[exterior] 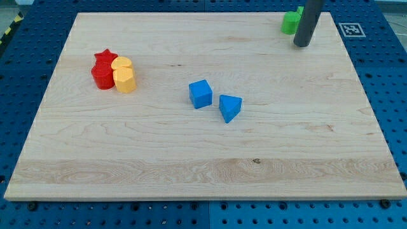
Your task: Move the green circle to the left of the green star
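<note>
Tip (303, 45): bare rod end, no jaws, just right of the green block.
Green block (290, 22): board's (191, 165) top right, partly hidden; shape unclear.
Green star: cannot tell.

Red blocks (102, 72) touching yellow blocks (124, 74) at the view's left; blue cube (200, 93) near blue triangle (230, 107) mid-board (191, 165).

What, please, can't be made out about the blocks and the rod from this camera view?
- Green blocks at the view's top right: the rod covers their right side, so circle and star can't be told apart or counted.
- My tip: whether it touches the green is unclear.
- Red blocks: yellow blocks hide their right side; shapes uncertain.
- Rod's upper part: cut off by the view's top edge.
</note>
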You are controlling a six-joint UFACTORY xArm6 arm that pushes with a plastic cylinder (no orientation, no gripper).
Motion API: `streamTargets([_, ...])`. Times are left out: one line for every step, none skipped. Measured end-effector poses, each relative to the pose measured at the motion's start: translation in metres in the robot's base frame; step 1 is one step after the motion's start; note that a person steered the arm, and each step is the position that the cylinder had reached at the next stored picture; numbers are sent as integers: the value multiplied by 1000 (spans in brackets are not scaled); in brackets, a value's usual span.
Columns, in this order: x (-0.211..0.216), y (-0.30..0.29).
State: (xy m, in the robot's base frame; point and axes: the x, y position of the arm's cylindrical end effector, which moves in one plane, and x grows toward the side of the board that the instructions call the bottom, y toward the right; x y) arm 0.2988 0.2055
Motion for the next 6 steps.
streamTargets([-1,0])
streamTargets([-10,0])
streamTargets([-15,0])
streamTargets([-25,0])
streamTargets([-32,0])
streamTargets([-35,0])
